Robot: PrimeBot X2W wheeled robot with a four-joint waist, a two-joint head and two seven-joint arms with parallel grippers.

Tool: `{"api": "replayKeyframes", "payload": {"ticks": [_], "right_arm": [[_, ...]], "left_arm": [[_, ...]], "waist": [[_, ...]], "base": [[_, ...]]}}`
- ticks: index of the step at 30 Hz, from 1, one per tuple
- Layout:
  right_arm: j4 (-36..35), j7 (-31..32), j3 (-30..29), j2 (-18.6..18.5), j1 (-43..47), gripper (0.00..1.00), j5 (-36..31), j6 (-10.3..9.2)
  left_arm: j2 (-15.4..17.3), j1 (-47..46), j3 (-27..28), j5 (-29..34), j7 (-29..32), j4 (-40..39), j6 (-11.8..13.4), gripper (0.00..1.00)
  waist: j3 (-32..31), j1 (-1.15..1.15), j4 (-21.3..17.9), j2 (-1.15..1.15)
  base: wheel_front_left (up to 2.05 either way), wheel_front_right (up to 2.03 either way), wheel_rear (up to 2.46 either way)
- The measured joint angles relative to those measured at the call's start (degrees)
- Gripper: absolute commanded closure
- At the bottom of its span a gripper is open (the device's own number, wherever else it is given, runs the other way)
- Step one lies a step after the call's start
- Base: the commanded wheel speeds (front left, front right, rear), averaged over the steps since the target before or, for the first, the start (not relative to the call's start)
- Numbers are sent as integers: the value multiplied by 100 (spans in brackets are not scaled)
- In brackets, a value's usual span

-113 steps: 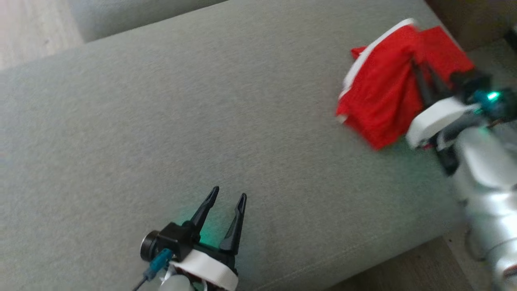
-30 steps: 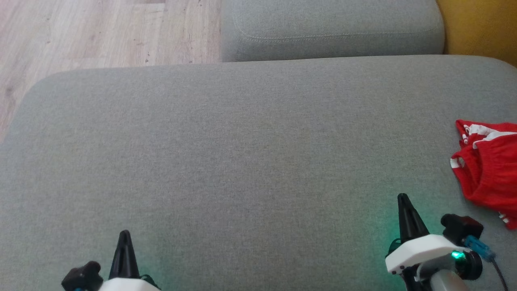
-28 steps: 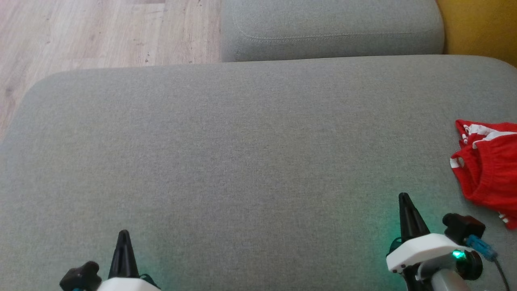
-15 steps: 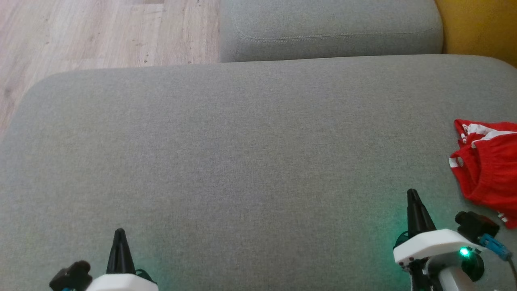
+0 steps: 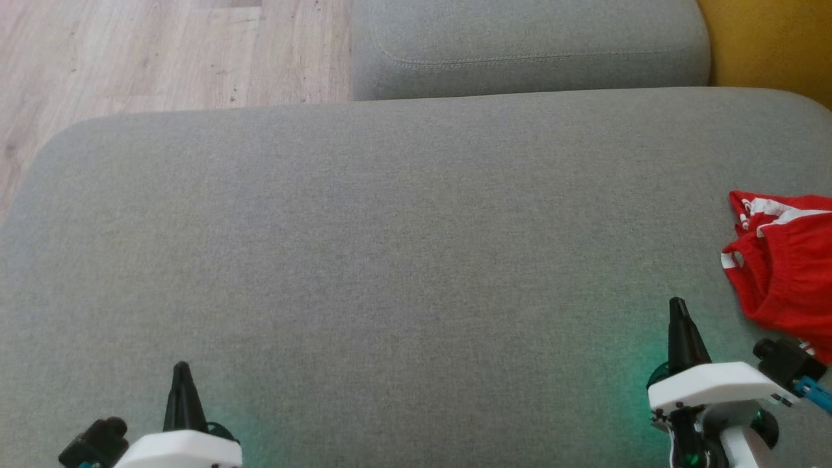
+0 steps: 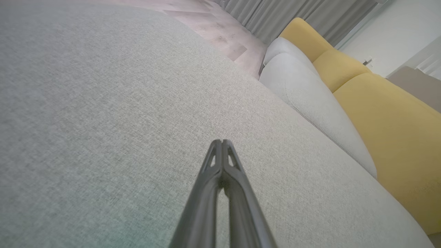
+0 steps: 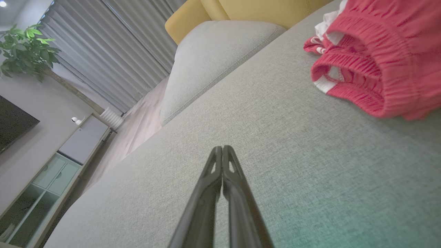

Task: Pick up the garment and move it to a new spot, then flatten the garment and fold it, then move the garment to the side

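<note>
Both my arms are drawn back to my near edge of the grey sofa seat (image 5: 390,247). My left gripper (image 5: 181,369) sits low on my left with its two fingers pressed together and nothing between them, and the left wrist view confirms that. My right gripper (image 5: 677,305) is squeezed to a single point in the same way and is also empty. A few seconds ago my right fingers were at the red shorts (image 5: 786,273) and my left fingers stood apart. Since then I have let go, closed both grippers and turned my head back to face the seat squarely. Over the last second my right gripper drifted a little outward, while the shorts stayed where they were. They now lie on the far right of the seat, partly cut off by the edge of my head view, just beyond my right gripper and not touching it. From my right wrist camera the elastic waistband faces me in stacked layers. I judge the move to the side finished, though the bundle looks loosely folded rather than crisp, and most of the seat is free of it.
</note>
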Motion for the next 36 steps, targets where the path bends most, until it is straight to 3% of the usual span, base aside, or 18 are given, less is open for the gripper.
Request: {"api": "replayKeyframes", "payload": {"ticks": [36], "right_arm": [[-511, 606, -299, 0, 3, 100, 2245, 0]], "left_arm": [[-2, -121, 192, -2114, 569, -308, -103, 100]], "waist": [[-9, 0, -56, 0]], "base": [[0, 0, 0]]}}
